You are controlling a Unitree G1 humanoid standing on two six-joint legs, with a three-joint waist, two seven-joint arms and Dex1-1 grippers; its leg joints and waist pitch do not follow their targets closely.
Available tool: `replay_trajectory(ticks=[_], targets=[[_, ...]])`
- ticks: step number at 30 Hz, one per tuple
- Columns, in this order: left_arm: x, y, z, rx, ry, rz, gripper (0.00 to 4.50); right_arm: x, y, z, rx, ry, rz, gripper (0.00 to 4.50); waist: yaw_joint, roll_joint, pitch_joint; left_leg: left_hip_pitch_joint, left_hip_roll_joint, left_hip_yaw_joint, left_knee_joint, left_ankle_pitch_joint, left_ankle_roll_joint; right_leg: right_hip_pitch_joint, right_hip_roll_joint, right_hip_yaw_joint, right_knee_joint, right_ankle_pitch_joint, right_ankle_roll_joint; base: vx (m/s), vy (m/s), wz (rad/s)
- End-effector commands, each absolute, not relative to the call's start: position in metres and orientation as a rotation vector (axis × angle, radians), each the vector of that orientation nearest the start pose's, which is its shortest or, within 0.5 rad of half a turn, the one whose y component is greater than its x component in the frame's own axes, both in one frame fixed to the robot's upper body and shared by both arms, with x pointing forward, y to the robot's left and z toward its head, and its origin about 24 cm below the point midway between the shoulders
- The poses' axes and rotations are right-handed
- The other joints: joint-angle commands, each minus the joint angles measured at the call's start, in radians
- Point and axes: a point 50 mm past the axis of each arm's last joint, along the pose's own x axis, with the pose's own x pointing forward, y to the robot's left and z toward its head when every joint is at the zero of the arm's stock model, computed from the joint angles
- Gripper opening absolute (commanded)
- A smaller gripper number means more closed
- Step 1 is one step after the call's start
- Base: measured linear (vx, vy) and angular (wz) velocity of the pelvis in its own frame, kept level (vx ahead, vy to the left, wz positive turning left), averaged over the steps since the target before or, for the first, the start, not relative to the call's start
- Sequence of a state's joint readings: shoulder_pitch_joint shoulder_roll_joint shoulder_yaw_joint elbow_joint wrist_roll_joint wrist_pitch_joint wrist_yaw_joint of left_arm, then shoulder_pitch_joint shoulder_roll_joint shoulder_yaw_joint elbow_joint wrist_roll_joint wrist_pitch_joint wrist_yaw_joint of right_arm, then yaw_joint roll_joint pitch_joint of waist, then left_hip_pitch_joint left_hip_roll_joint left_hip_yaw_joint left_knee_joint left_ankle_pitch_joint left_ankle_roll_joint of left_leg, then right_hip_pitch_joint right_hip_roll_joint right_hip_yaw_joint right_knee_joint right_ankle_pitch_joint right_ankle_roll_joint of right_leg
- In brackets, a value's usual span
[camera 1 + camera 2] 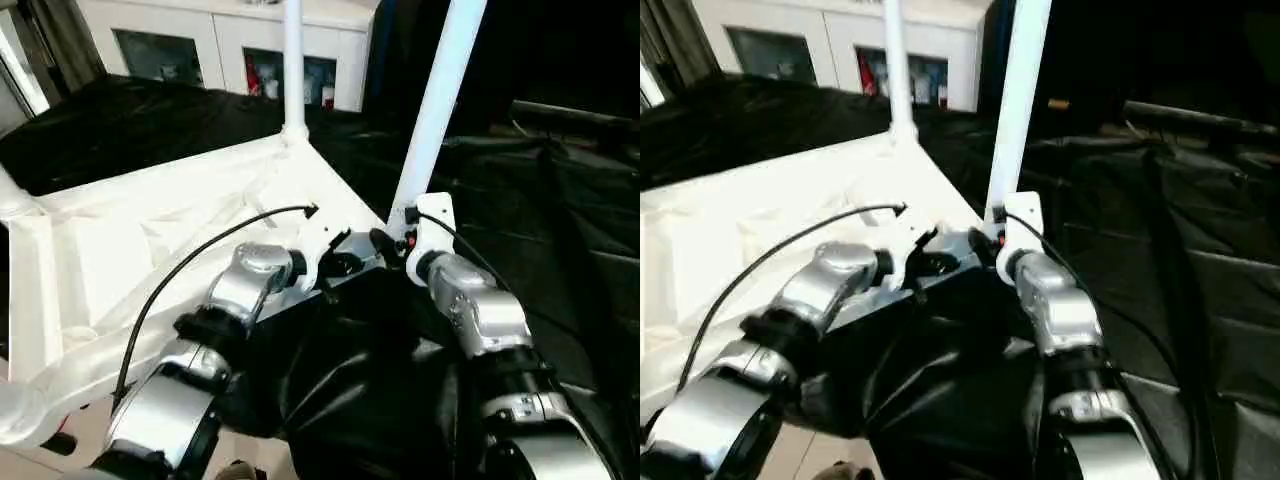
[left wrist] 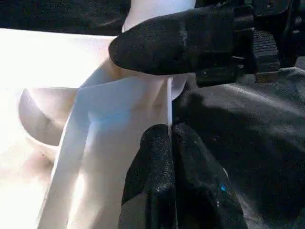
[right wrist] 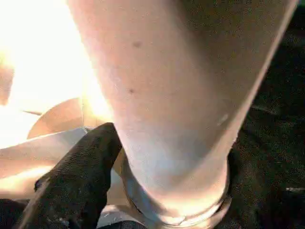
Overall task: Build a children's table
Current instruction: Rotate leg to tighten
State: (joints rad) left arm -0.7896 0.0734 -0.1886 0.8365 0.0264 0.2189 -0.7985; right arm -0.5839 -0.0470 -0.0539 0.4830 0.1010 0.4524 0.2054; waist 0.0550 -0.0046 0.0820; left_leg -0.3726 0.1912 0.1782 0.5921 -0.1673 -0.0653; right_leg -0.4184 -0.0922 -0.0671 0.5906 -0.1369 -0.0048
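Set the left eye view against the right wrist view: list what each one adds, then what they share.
Left eye view adds: the whole upturned table top, a far leg standing in its corner socket, the white cabinets behind, and the robot's silver forearms. Right wrist view adds: a close look at the ring where the near leg meets its socket. Shared: the near leg and the black sheet under the table.

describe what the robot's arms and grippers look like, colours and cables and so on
Both forearms are rounded silver metal shells joined by black collars. The left gripper and right gripper sit on white wrist brackets and have matte black, rounded fingers. A thin black cable loops along the left arm; another runs beside the right wrist.
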Motion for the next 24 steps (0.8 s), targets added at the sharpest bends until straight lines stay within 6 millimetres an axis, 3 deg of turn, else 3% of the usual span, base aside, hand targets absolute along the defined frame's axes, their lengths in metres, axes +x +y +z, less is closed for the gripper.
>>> replay_trajectory(ticks=[1, 2, 7, 10, 12, 19, 24], targets=[[0.355, 0.030, 0.087, 0.190, 0.254, -1.079, 0.00, 0.340, -0.067, 0.054, 0.126, 0.412, 0.498, 3.87, 0.001, -0.006, -0.090, 0.009, 0.020, -0.004, -0.068, -0.210, 0.031, 0.058, -0.045, 0.037, -0.069, -0.273, -0.198, 0.000, 0.000, 0.00], [0.353, 0.033, 0.086, 0.196, 0.256, -1.110, 0.00, 0.339, -0.072, 0.055, 0.116, 0.403, 0.533, 4.09, 0.002, -0.011, -0.091, 0.009, 0.021, -0.003, -0.068, -0.203, 0.038, 0.060, -0.046, 0.036, -0.066, -0.267, -0.206, 0.000, 0.000, 0.00], [0.347, 0.044, 0.081, 0.210, 0.262, -1.189, 0.00, 0.334, -0.089, 0.059, 0.065, 0.383, 0.638, 4.45, 0.005, -0.013, -0.089, 0.008, 0.022, -0.004, -0.068, -0.212, 0.046, 0.063, -0.047, 0.035, -0.070, -0.299, -0.196, 0.000, 0.000, 0.00], [0.344, 0.050, 0.078, 0.224, 0.276, -1.229, 0.00, 0.330, -0.097, 0.061, 0.027, 0.378, 0.704, 4.45, 0.005, -0.015, -0.089, 0.009, 0.024, -0.004, -0.067, -0.212, 0.049, 0.063, -0.047, 0.036, -0.071, -0.311, -0.193, 0.000, 0.000, 0.00], [0.337, 0.061, 0.074, 0.246, 0.303, -1.297, 0.00, 0.321, -0.114, 0.066, -0.013, 0.374, 0.808, 4.45, 0.006, -0.019, -0.090, 0.009, 0.026, -0.002, -0.066, -0.211, 0.054, 0.062, -0.048, 0.037, -0.071, -0.315, -0.192, 0.000, 0.000, 0.00], [0.321, 0.078, 0.070, 0.262, 0.339, -1.460, 0.00, 0.305, -0.138, 0.076, -0.066, 0.373, 0.979, 4.45, 0.015, -0.016, -0.086, 0.012, 0.034, -0.005, -0.069, -0.250, 0.049, 0.056, -0.051, 0.038, -0.073, -0.379, -0.188, 0.000, 0.000, 0.00], [0.315, 0.087, 0.071, 0.293, 0.354, -1.519, 0.00, 0.297, -0.146, 0.078, -0.081, 0.385, 1.055, 4.01, 0.019, -0.016, -0.085, 0.014, 0.033, -0.004, -0.068, -0.257, 0.039, 0.053, -0.051, 0.039, -0.074, -0.392, -0.186, 0.000, 0.000, 0.00]])
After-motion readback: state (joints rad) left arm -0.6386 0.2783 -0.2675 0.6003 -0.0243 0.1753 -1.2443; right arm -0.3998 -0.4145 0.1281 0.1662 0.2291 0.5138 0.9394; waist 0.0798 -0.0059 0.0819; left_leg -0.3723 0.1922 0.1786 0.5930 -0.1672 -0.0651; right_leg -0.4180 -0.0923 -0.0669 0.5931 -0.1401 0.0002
